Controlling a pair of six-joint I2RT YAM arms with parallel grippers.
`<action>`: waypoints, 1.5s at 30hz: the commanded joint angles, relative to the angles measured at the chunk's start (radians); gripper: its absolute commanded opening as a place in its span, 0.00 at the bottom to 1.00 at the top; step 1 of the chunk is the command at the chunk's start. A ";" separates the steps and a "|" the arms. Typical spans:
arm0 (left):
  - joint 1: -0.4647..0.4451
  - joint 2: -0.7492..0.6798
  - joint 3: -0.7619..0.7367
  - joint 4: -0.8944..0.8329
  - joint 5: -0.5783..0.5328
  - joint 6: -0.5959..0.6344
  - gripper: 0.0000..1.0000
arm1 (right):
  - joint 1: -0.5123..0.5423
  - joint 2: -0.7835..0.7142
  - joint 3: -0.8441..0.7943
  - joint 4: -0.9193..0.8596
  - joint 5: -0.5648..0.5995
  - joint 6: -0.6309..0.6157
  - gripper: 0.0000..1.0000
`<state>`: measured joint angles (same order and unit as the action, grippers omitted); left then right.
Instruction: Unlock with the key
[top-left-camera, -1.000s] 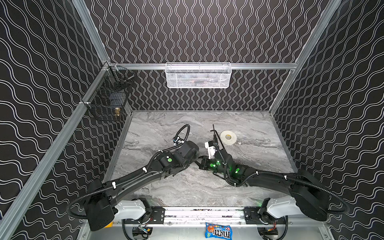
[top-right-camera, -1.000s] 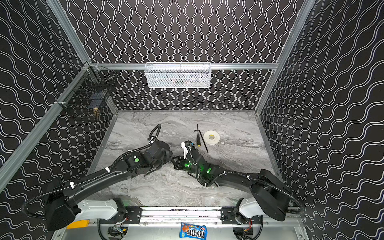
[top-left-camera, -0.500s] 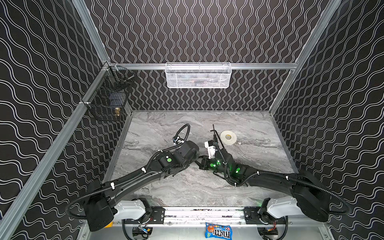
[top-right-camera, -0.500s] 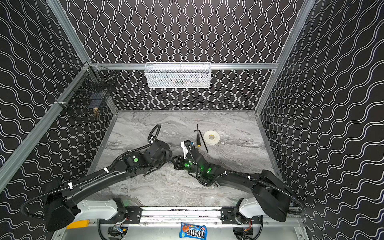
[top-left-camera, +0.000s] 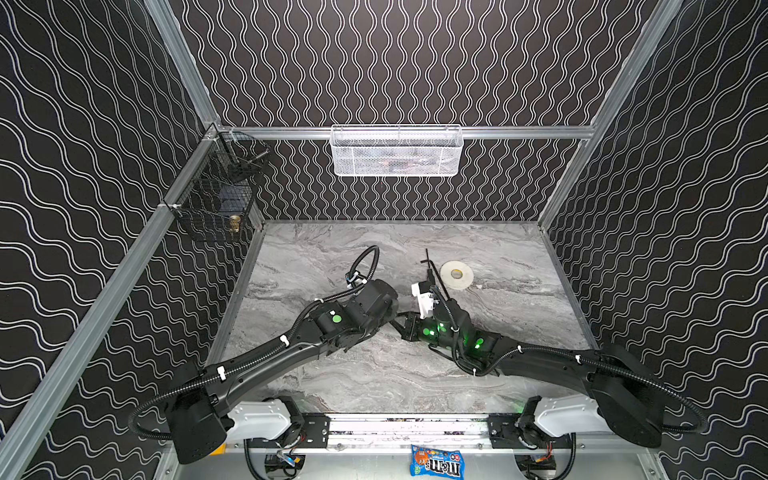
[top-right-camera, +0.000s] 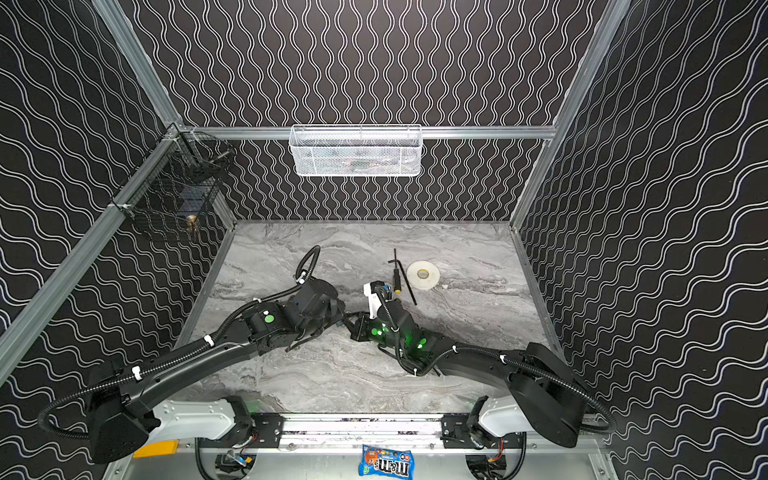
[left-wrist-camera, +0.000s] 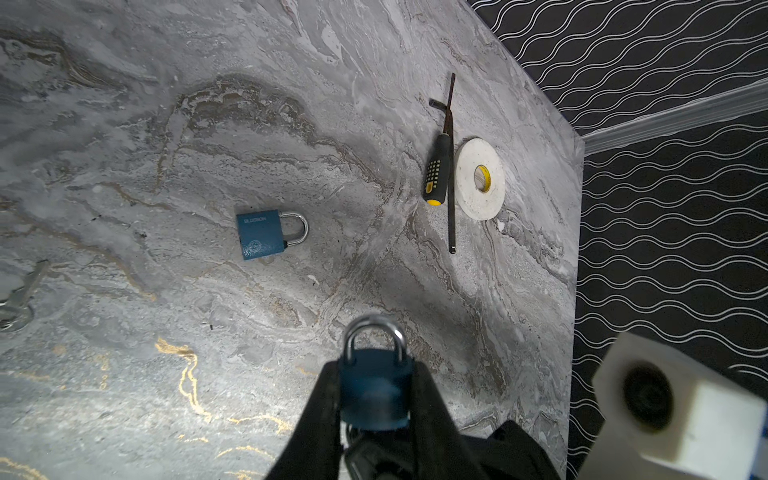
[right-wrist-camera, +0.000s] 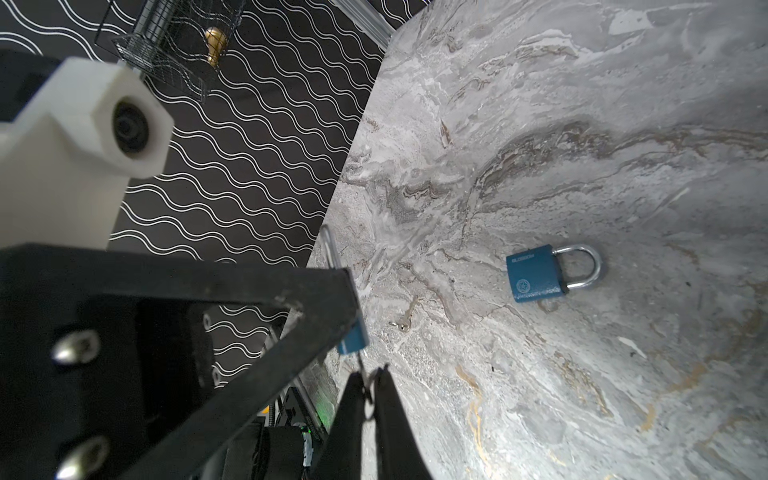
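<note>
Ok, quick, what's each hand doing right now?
Left hand: closed on the blue padlock.
Right hand: closed on the key, just below that padlock.

left arm (top-left-camera: 266, 361) stretched to mid-frame, left gripper (left-wrist-camera: 374, 374) jaws clamped | right arm (top-left-camera: 548, 359) likewise, right gripper (right-wrist-camera: 369, 384) jaws nearly together

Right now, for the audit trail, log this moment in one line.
left gripper: grips blue padlock | right gripper: pinches key at its base | second padlock: on table
</note>
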<state>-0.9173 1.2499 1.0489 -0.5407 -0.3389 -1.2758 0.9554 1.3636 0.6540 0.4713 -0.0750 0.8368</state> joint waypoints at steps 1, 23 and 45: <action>0.001 -0.001 0.012 -0.018 -0.049 0.012 0.00 | 0.002 -0.004 -0.006 0.036 0.010 -0.013 0.13; 0.011 -0.030 0.005 -0.006 -0.051 0.010 0.00 | -0.042 -0.013 -0.008 0.151 -0.098 0.075 0.23; 0.011 -0.024 0.014 0.008 -0.050 0.015 0.00 | -0.043 0.040 0.005 0.128 -0.085 0.065 0.16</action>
<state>-0.9081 1.2247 1.0542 -0.5541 -0.3767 -1.2755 0.9127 1.3987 0.6556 0.5808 -0.1627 0.9009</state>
